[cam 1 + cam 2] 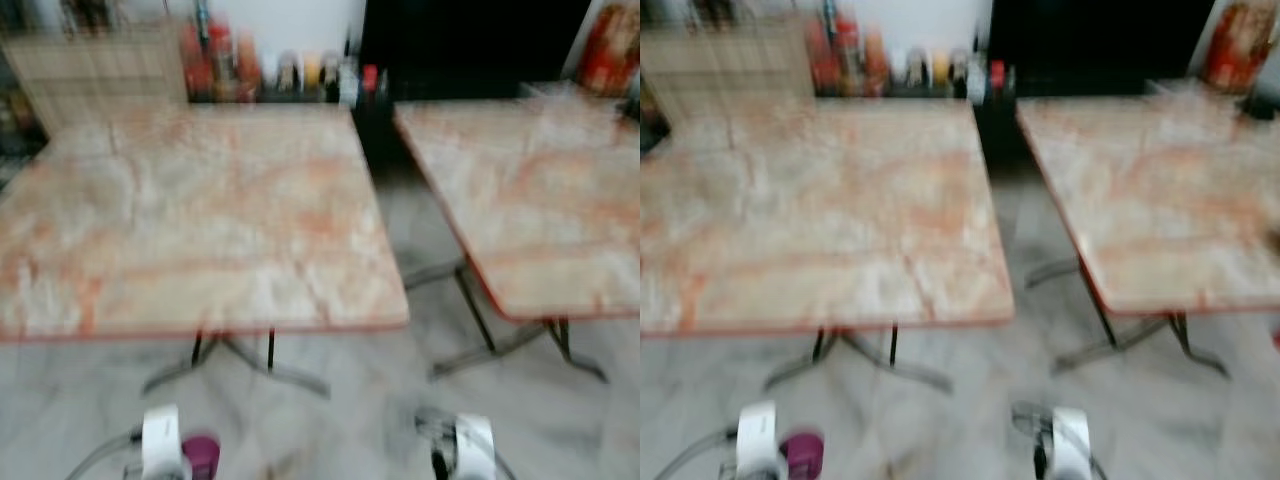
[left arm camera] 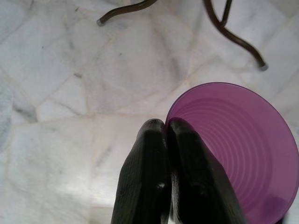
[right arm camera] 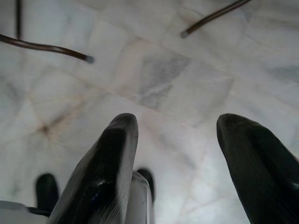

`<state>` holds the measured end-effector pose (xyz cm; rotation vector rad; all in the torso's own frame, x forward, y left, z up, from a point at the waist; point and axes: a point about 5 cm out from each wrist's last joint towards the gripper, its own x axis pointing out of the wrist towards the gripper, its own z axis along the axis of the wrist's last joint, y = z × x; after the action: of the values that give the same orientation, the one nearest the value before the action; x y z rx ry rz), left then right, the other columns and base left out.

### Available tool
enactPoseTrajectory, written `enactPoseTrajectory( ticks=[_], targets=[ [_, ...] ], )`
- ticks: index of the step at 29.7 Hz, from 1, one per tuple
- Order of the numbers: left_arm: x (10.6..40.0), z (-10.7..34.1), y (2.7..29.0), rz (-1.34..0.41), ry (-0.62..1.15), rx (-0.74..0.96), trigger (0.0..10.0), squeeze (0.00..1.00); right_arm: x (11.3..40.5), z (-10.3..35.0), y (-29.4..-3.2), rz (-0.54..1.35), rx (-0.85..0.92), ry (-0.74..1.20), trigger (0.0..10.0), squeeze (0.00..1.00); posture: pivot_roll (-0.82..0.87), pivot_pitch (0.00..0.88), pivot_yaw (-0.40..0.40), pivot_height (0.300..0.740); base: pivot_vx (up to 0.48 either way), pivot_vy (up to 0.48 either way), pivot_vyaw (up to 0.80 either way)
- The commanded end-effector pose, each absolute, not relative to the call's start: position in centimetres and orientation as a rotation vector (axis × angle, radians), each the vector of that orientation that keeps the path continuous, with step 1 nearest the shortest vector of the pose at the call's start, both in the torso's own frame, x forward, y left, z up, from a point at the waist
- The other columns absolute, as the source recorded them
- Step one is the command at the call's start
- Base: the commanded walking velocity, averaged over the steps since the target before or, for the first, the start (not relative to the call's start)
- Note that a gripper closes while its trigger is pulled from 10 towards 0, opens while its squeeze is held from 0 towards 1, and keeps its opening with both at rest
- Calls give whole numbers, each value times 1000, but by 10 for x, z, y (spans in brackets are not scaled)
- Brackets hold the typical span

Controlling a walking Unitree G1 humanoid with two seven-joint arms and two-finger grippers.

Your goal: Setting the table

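Note:
A purple plastic cup (image 2: pixel 238 149) hangs over the marble floor, its rim pinched between the two black fingers of my left gripper (image 2: pixel 166 125), which is shut on it. In the blurred eye views the cup (image 1: pixel 201 455) shows low by my left wrist, in front of the near marble-topped table (image 1: pixel 190 215). My right gripper (image 3: pixel 175 126) is open above the floor with nothing between its fingers (image 3: pixel 112 158), and its wrist (image 1: pixel 470 445) sits low on the right.
A second marble table (image 1: pixel 540 190) stands to the right, with a floor gap between the two. Bottles and jars (image 1: pixel 290 70) line the back wall, and a wooden cabinet (image 1: pixel 100 65) sits at the back left. Metal table legs (image 1: pixel 270 365) reach onto the floor.

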<state>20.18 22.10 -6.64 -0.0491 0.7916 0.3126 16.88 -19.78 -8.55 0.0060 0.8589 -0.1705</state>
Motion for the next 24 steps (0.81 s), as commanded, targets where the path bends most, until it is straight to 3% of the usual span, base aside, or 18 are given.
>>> enactPoseTrajectory(
  ticks=[1, 20, 24],
  targets=[
    [201, -68, 216, 304, 798, -55, 10000, 0, 172, -83, -205, -200, 11, 841, 10000, 0, -45, 0, -1, 725, 0, -480, 0],
    [200, -69, 215, 303, 801, -60, 10000, 0, 172, -83, -207, -213, 18, 844, 10000, 0, -49, 0, -2, 725, 0, -480, 0],
    [200, -70, 213, 284, 814, -66, 10000, 0, 172, -83, -207, -215, 20, 844, 10000, 0, -50, 0, -2, 725, 0, -214, 0]
  ],
)
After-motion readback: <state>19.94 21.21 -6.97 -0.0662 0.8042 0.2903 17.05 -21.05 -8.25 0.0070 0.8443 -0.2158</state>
